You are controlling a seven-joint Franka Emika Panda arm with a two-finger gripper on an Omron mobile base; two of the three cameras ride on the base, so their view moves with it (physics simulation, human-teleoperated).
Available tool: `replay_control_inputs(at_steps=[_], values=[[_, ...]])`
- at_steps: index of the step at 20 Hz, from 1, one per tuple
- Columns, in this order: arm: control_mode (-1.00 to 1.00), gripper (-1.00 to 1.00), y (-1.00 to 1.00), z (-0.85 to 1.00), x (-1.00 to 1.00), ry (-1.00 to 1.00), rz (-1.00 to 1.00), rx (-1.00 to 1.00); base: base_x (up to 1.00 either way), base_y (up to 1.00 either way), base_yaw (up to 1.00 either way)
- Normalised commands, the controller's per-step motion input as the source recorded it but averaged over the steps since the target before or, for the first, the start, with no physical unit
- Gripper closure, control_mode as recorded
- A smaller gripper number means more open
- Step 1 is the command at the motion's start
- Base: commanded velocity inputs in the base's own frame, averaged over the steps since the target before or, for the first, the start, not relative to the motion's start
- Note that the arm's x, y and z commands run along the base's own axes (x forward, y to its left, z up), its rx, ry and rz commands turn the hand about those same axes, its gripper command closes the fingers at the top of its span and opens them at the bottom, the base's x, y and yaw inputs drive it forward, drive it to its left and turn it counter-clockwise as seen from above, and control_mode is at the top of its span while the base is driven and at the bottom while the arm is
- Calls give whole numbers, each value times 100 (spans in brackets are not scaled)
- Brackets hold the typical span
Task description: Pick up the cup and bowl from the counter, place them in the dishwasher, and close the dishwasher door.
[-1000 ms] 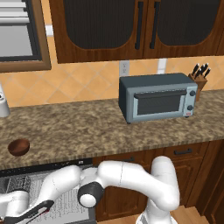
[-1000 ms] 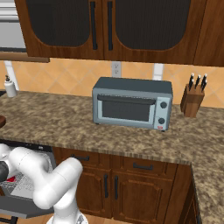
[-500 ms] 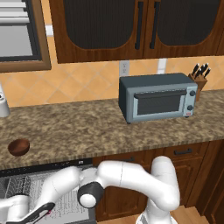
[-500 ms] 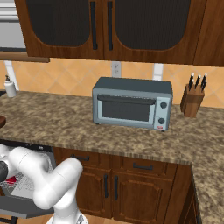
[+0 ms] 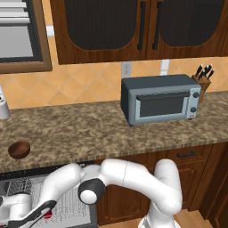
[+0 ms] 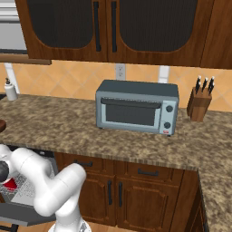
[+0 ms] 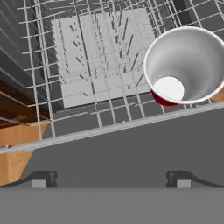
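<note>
**Cup racked, bowl next**

Little has shifted since a second ago: my arm has drawn slightly back over the open dishwasher (image 5: 67, 202), and everything on the worktop (image 5: 89, 129) lies as it did.

My claw (image 7: 111, 179) is spread wide and holds nothing; its two dark tips stand far apart in the hand view, clear of everything. Just beyond them the cup (image 7: 186, 70) sits upright in the white wire rack (image 7: 96, 57), near the rack's front rail, white inside facing me and a sliver of red showing at its base. From the right base view I catch the same red cup (image 6: 10, 184) low down, in the opened machine, beside my elbow. I judge the first placement finished and the release complete.

The bowl (image 5: 19, 149) rests on the worktop close to its front edge, toward the left end, directly above the dishwasher and well apart from the toaster oven (image 5: 162, 103). That is the step now in hand. The next move calls for lifting my claw up out of the rack without brushing the cup, rising past the worktop's front edge, then coming down over the bowl's rim with the jaws wide enough to straddle one wall. The dishwasher door is down and must be shut last.
</note>
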Motion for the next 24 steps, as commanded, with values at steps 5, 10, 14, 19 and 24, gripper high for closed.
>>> replay_control_inputs(at_steps=[5, 10, 14, 19, 24], values=[[-100, -100, 2, -15, 54, 0, 0, 10, 0, 0, 0], [-100, -100, 0, -1, 53, 1, 0, 1, 0, 0, 0], [-100, -100, 0, -38, 52, 0, 0, 0, 0, 0, 0], [-100, -100, -19, -31, 30, 0, 0, 0, 0, 0, 0], [-100, -100, -4, -47, -7, 9, 0, -14, 0, 0, 0]])
